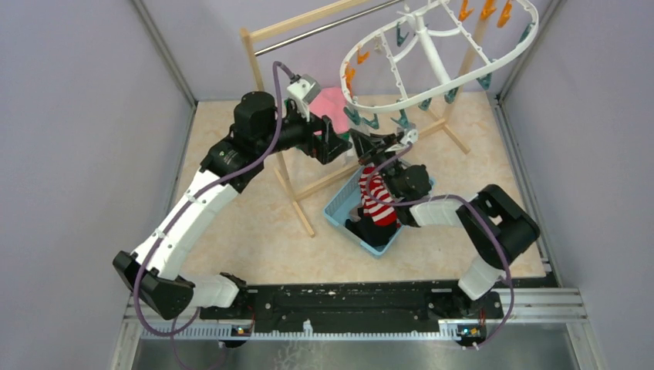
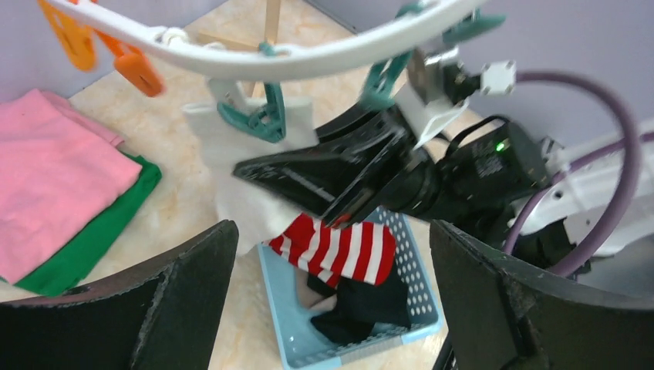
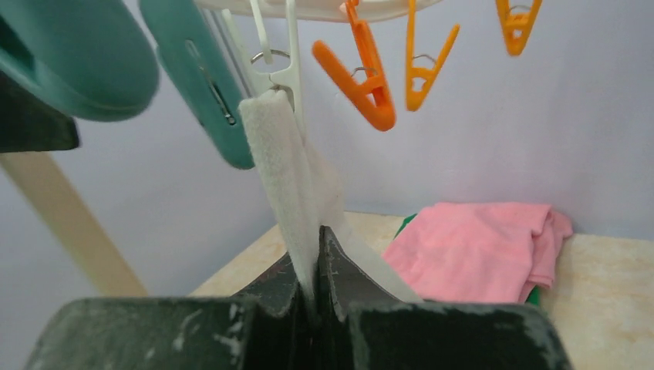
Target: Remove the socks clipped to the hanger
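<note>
The white oval hanger (image 1: pixel 510 55) hangs at the upper right with teal and orange clips; its rim crosses the left wrist view (image 2: pixel 293 62). A white sock (image 2: pixel 231 154) hangs clipped under the rim. My right gripper (image 3: pixel 318 239) is shut on this white sock (image 3: pixel 285 169), just below its clip; the gripper also shows in the top view (image 1: pixel 369 146). My left gripper (image 2: pixel 332 231) is open and empty beside it (image 1: pixel 343 146). A red-and-white striped sock (image 1: pixel 376 202) and black socks (image 2: pixel 362 304) lie in the blue basket (image 1: pixel 339 212).
The wooden rack (image 1: pixel 285 169) with its metal bar stands behind and under my left arm. Folded pink cloth (image 2: pixel 54 177) on green cloth (image 2: pixel 92 247) lies on the floor at the back. Orange clips (image 3: pixel 370 77) dangle near the sock. Purple walls close in on the sides.
</note>
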Controlling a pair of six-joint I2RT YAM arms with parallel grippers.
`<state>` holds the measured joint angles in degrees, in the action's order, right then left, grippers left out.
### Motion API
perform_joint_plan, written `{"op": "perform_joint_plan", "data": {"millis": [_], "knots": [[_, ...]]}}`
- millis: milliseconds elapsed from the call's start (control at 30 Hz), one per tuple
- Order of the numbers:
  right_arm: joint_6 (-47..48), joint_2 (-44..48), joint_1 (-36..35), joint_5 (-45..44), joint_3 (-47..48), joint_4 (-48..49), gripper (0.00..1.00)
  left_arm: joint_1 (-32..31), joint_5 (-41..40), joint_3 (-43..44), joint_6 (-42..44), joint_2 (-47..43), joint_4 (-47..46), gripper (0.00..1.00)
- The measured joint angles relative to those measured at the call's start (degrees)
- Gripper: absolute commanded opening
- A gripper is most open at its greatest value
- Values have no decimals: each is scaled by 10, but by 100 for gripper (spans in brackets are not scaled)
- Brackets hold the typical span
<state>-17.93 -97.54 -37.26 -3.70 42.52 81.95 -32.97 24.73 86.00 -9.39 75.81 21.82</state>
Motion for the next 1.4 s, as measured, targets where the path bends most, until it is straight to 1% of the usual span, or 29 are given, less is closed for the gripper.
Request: {"op": "perform_joint_plan", "data": {"millis": [133, 233, 400, 533, 700, 800, 833, 933, 967, 1133, 1200, 1267, 1400], "knots": [[-53, 85, 1, 7, -87, 6, 0, 1, 7, -28, 32, -33, 18, 99], [-89, 151, 2, 13, -136, -2, 0, 3, 14, -40, 45, -38, 26, 99], [-146, 238, 3, 67, -139, -56, 0, 3, 25, -51, 56, -37, 31, 98], [-206, 243, 3, 132, -98, -83, 0, 4, 47, -53, 61, -35, 31, 97], [-275, 219, 3, 193, -63, -83, 0, 4, 78, -66, 62, -36, 31, 97], [-314, 201, 3, 223, -56, -70, 0, 7, 101, -75, 65, -37, 32, 94], [-331, 192, 3, 235, -56, -57, 0, 7, 107, -77, 66, -37, 34, 91], [-374, 169, 3, 257, -56, -32, 0, 8, 134, -81, 71, -39, 42, 78], [-384, 165, 3, 261, -56, -26, 0, 8, 144, -81, 76, -40, 45, 76], [-415, 161, 3, 281, -56, -13, 0, 8, 167, -81, 101, -42, 55, 71], [-421, 161, 3, 286, -56, -14, 1, 8, 174, -82, 109, -45, 58, 67], [-427, 162, 3, 290, -56, -15, 3, 9, 185, -84, 114, -49, 59, 60], [-443, 162, 3, 295, -56, -20, 9, 9, 209, -87, 122, -53, 60, 33]]}}
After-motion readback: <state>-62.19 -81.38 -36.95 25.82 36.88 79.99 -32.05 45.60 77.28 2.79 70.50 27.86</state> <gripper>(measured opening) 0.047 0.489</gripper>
